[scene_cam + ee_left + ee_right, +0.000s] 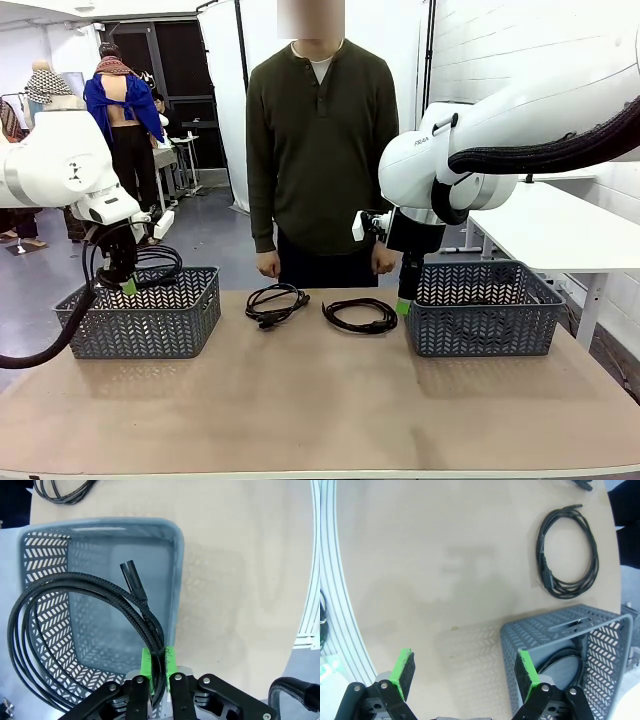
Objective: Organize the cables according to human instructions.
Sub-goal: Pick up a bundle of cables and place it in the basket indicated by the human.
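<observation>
Left pincer (157, 661) pinches a coiled cable (75, 581) over the left basket (179, 570). Right pincer (464, 662), spread, hovers beside the right basket (545, 622), which holds a second cable (565, 657). Third cable (277, 303) and fourth cable (360, 315) lie on the counter (320, 400) between the baskets.

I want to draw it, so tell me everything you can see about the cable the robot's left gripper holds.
The held cable is a thin black cord with a woven-looking skin, wound into several round loops. One chunky black plug pokes out from the bundle. The left gripper is shut on it, pinching the strands between its green pads. The loops hang over the open grey plastic basket on the robot's left.
</observation>
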You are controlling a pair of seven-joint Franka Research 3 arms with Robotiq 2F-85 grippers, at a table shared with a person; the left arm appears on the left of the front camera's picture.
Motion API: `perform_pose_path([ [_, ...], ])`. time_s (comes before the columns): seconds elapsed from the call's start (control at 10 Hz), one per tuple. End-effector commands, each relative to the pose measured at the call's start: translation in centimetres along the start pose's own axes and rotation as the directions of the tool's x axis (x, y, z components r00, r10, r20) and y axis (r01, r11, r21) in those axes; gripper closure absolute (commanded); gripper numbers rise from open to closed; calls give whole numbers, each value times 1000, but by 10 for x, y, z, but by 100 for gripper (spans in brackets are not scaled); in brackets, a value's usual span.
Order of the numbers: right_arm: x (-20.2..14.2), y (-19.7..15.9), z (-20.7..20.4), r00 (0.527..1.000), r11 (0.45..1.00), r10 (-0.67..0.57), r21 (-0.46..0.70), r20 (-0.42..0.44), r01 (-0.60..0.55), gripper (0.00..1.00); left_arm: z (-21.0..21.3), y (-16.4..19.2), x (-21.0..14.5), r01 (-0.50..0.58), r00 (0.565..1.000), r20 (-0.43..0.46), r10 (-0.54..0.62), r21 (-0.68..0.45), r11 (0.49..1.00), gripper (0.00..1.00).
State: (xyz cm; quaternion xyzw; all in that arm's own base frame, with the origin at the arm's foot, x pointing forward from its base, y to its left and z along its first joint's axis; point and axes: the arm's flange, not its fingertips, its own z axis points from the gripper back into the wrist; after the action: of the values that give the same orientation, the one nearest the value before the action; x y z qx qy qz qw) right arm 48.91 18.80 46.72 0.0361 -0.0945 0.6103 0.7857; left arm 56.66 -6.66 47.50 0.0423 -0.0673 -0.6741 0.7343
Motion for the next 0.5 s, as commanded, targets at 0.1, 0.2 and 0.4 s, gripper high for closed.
perform_pose_path([
  [0.1,0,0,-1,1000,1000,-4,0,-2,4,0,-10,17,-8,32,999,22,-32,2,999,100],
  [0.2,0,0,-1,1000,1000,-4,0,-2,4,0,-13,22,-7,30,1000,10,-30,-4,1000,100],
  [0.4,0,0,-1,1000,1000,-4,0,-2,4,0,-22,29,-7,19,1000,10,-19,3,1000,100],
])
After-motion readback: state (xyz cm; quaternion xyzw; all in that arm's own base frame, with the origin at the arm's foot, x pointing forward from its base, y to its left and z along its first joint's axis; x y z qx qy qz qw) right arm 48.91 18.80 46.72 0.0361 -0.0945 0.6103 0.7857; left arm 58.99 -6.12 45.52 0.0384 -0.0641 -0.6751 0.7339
